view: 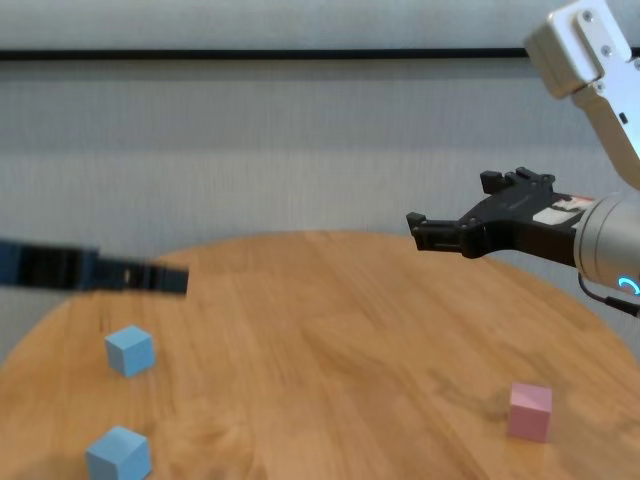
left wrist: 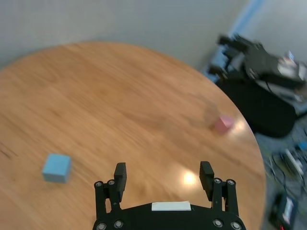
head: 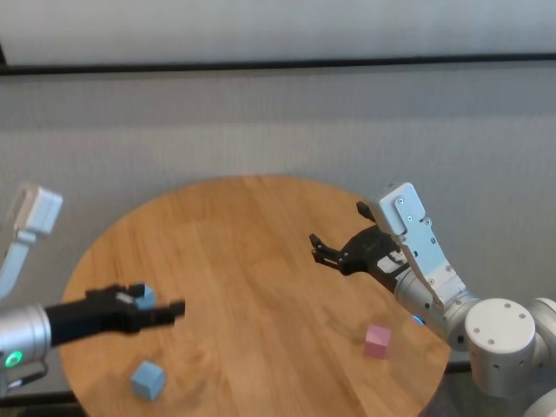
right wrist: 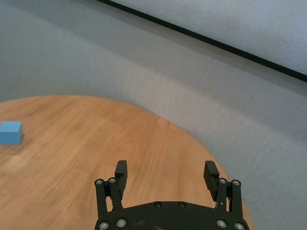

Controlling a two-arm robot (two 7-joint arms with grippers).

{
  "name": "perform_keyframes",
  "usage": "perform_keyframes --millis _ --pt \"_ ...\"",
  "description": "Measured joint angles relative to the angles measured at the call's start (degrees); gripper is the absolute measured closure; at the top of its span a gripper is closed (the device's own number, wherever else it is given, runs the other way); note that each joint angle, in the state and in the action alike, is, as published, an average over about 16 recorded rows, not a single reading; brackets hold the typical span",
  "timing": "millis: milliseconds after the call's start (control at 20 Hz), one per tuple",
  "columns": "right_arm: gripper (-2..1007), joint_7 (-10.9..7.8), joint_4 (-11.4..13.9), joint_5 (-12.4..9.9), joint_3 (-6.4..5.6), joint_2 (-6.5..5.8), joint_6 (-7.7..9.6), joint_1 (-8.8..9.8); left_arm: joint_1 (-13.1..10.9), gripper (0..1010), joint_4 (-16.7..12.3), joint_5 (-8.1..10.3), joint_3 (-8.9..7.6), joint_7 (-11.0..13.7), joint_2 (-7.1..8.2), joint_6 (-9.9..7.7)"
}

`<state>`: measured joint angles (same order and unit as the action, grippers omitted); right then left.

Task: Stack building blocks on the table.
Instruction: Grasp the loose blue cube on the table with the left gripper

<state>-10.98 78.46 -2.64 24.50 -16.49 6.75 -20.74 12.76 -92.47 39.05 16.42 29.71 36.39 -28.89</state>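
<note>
The round wooden table [head: 252, 261] carries three cubes. One light blue cube [head: 144, 297] lies at the left, just behind my left gripper [head: 165, 308], which hovers open and empty above the table. A second light blue cube [head: 148, 380] lies nearer the front edge; it does not show in the left wrist view [left wrist: 56, 167]. The pink cube [head: 377, 340] lies alone at the front right. My right gripper [head: 339, 230] is open and empty, raised above the table's right side, behind and above the pink cube. All three cubes are apart from each other.
A grey wall stands behind the table. In the left wrist view, dark gear and cables [left wrist: 268, 110] lie on the floor past the table's right edge. The table's middle [view: 330, 340] is bare wood.
</note>
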Motion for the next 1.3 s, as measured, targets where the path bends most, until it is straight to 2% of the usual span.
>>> perform_keyframes --millis 150,300,600,850,1300 --pt "1 0.00 0.00 0.00 0.00 0.00 0.00 0.00 -0.79 10 -0.89 0.30 0.86 2.77 2.48 -0.14" --pt "1 0.00 0.00 0.00 0.00 0.00 0.00 0.00 -0.71 10 -1.12 -0.22 2.60 5.64 4.58 0.32" --pt "1 0.00 0.00 0.00 0.00 0.00 0.00 0.00 1.01 10 0.02 -1.92 6.52 9.00 6.68 1.35" --pt "1 0.00 0.00 0.00 0.00 0.00 0.00 0.00 2.69 10 1.05 -3.25 9.25 8.80 6.97 0.60" --pt "1 0.00 0.00 0.00 0.00 0.00 0.00 0.00 3.91 10 1.04 -4.28 11.72 5.35 7.09 -2.77"
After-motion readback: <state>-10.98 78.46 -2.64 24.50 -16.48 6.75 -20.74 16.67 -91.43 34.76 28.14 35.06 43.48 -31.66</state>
